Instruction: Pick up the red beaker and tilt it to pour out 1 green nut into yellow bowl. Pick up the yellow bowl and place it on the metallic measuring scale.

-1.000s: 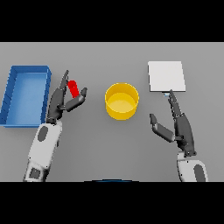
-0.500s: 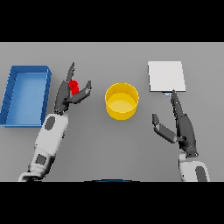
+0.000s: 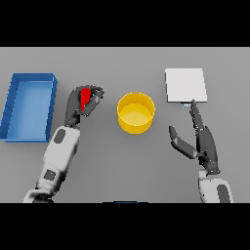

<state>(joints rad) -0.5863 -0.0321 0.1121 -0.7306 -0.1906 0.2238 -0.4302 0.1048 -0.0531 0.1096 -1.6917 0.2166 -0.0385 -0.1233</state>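
Your left robot hand has its fingers curled round the red beaker, held between the blue tray at the bench's left edge and the yellow bowl at mid-bench. The metallic measuring scale lies toward the far right. Your right robot hand sits below the scale, fingers straight, thumb spread, holding nothing.
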